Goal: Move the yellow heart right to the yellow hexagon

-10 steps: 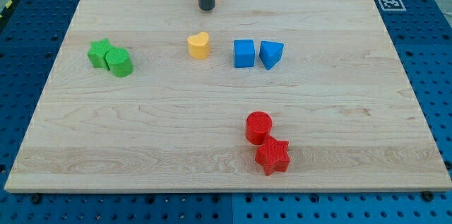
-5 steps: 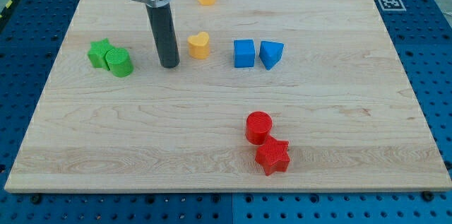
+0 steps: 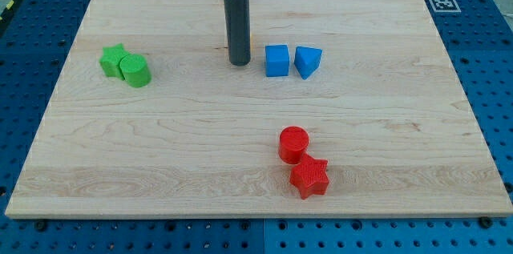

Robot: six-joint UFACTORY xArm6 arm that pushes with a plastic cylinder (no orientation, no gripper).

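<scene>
My tip (image 3: 239,62) rests on the board in the upper middle, just left of the blue cube (image 3: 277,60). The rod stands in front of the spot where the yellow heart was. Only a thin yellow sliver (image 3: 249,43) shows at the rod's right edge. I cannot tell whether the tip touches the heart. The yellow hexagon does not show; the arm's upper part covers the top edge of the board there.
A blue wedge-like block (image 3: 308,61) sits right of the blue cube. A green star (image 3: 113,58) and a green cylinder (image 3: 136,71) touch at the view's left. A red cylinder (image 3: 293,143) and a red star (image 3: 309,177) sit at the lower right.
The rod moved from the left of the yellow heart to the right and slightly up. It now covers the heart and the arm hides the yellow hexagon.
</scene>
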